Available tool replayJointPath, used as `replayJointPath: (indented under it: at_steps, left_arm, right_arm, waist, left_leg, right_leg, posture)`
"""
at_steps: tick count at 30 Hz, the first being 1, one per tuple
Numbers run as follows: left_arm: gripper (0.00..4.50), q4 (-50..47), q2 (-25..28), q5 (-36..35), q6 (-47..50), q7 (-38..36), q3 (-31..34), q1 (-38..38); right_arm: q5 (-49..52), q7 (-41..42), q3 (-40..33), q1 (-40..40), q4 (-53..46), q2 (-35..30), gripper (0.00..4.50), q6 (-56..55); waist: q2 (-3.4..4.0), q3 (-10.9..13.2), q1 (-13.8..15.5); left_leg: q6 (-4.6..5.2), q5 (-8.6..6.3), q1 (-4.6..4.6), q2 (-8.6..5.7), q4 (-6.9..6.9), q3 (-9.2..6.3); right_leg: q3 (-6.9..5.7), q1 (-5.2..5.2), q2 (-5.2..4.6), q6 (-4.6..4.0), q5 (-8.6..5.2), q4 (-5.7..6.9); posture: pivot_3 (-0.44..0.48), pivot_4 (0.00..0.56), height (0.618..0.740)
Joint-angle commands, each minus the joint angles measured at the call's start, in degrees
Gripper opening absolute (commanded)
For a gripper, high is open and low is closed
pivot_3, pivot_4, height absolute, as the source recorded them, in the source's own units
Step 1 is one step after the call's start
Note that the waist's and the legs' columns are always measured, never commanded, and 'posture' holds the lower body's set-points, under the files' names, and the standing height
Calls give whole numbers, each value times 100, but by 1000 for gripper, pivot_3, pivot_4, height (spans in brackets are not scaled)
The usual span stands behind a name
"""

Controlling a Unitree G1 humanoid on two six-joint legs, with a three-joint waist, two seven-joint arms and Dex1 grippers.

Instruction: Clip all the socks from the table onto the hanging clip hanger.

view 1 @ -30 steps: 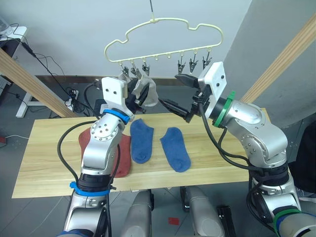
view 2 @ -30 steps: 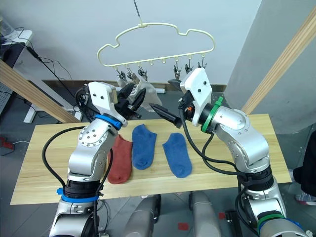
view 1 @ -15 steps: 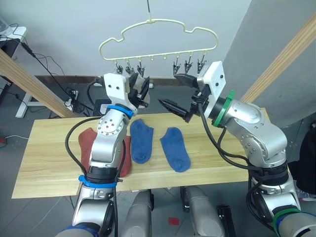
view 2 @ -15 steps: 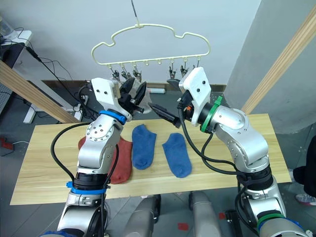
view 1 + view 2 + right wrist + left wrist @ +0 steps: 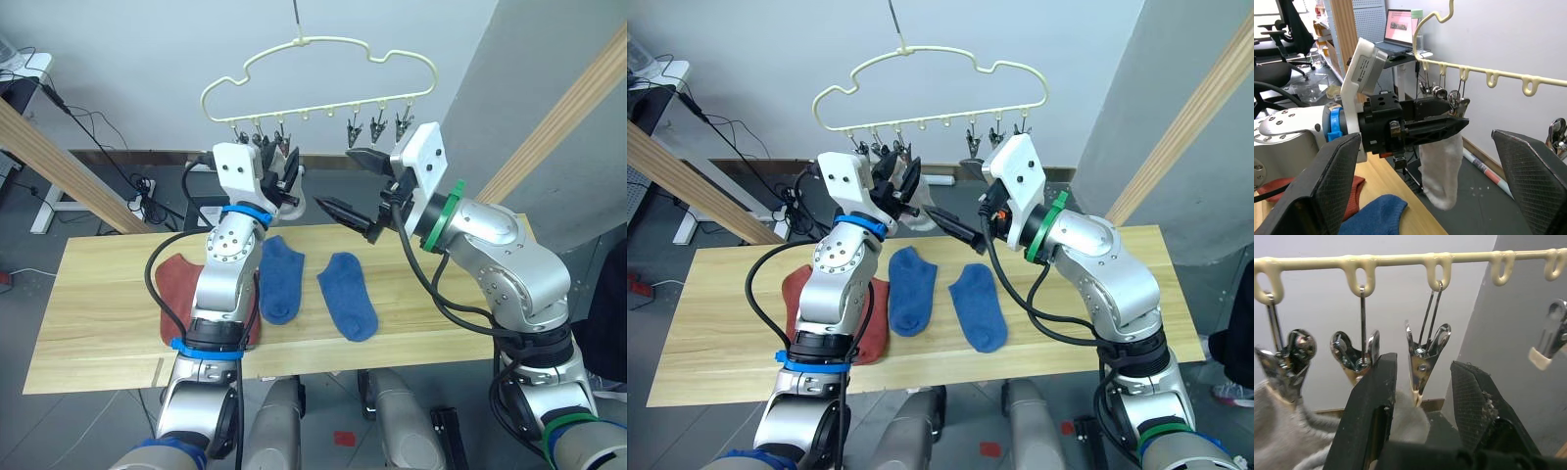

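- Hanger (image 5: 323,69) at upper centre of the head view: thin pale-yellow wire in a cloud outline, hook at top, a row of loops below carrying small grey metal clips (image 5: 377,125).
- Grey sock (image 5: 1442,169) hanging limp from the clips at the hanger's left end, pale and soft, toe pointing down; seen in the right wrist view just behind the left gripper's fingers.
- Left gripper (image 5: 282,171) raised at upper centre-left, right under the left-hand clips, fingers spread with grey fabric between them; in the left wrist view one clip (image 5: 1424,360) dangles in the gap.
- Right gripper (image 5: 355,186) at centre, just right of the left one, fingers wide apart and holding nothing, below the right-hand clips.
- Table (image 5: 98,294) across the middle of the frame, pale plank wood.
- Two blue socks (image 5: 281,277) lying flat side by side at table centre, apart from each other.
- Two red socks flat at centre-left, partly hidden behind the left arm.
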Motion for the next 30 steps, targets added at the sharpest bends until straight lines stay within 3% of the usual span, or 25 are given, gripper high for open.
replayJointPath:
  at_steps: [1,19,25,30]
  left_arm:
    - [1914,22,15,61,-235,51,66,-180]
    - [1914,16,-12,26,-293,117,134,-302]
    - [678,10,-19,9,-320,88,115,-315]
    - [276,-7,-17,18,-342,72,94,-324]
  right_arm:
    - [43,4,-67,-80,-253,-11,4500,-35]
    - [31,24,-46,-58,-237,-15,4500,-55]
    - [27,18,-44,-36,-241,-8,4500,-67]
    - [23,15,-29,-17,-253,-7,4500,-61]
  waist:
    - [0,0,0]
    - [0,0,-4]
    - [0,0,-3]
    - [0,0,-3]
  left_leg:
    - [0,0,0,0,0,0]
    - [0,0,0,0,1,0]
    - [-1,0,0,0,1,0]
    - [-1,1,0,0,1,0]
  right_leg:
    - [0,0,0,0,0,1]
    - [1,0,0,0,0,1]
    - [0,0,0,0,0,1]
    - [1,0,0,0,0,1]
  posture:
    - [-95,365,740]
    - [-88,361,740]
    - [-87,358,740]
    - [-87,356,740]
